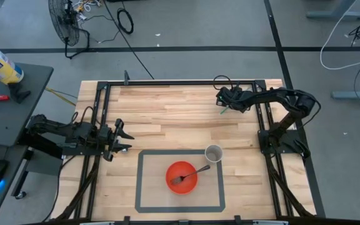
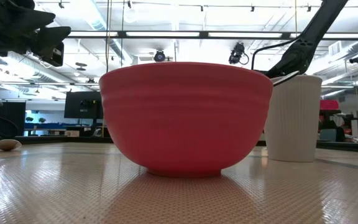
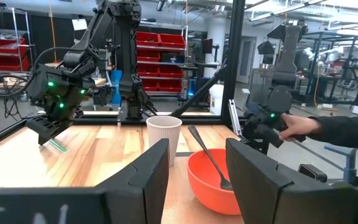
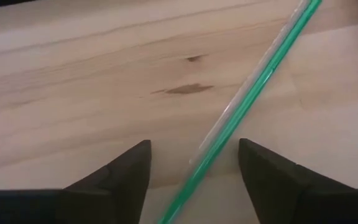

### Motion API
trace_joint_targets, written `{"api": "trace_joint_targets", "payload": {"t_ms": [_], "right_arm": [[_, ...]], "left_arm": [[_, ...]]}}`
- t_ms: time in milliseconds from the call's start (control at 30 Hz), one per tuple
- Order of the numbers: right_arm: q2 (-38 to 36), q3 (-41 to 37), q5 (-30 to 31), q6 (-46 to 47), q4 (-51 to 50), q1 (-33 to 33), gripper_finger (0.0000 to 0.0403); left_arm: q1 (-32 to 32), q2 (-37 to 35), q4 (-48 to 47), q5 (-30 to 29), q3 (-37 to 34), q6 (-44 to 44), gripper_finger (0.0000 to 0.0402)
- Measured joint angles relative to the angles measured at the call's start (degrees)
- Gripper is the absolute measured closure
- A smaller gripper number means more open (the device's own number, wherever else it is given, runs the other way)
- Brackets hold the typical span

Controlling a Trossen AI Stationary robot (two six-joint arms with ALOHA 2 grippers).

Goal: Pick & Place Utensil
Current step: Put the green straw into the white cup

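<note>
The right gripper (image 4: 191,165) is lowered over a green straw (image 4: 253,81) lying on the wooden table (image 1: 167,112), its fingers spread to either side, not yet closed; the left gripper (image 3: 194,171) is held open, facing a red bowl (image 3: 213,180) with a fork (image 3: 210,158), a white cup (image 3: 164,137) beside it.

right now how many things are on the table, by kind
bowl: 1
cup: 1
fork: 1, lying in the bowl
green straw: 1, on the wood between the right gripper fingers
spoon: 1, by the left gripper
total: 5
</note>
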Motion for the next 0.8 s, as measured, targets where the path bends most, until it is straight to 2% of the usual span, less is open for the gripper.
{"api": "trace_joint_targets", "payload": {"t_ms": [500,633,800], "right_arm": [[-0.6,0.1,-0.2,-2.7,-5.7,6.1,0.0233],[-0.7,0.1,-2.2,-2.2,-6.6,7.3,0.0254],[-0.7,0.2,-5.2,2.5,-8.9,7.6,0.0291]], "left_arm": [[0.0,0.0,0.0,0.0,0.0,0.0,0.0239],[0.0,0.0,0.0,0.0,0.0,0.0,0.0239],[0.0,0.0,0.0,0.0,0.0,0.0,0.0239]]}}
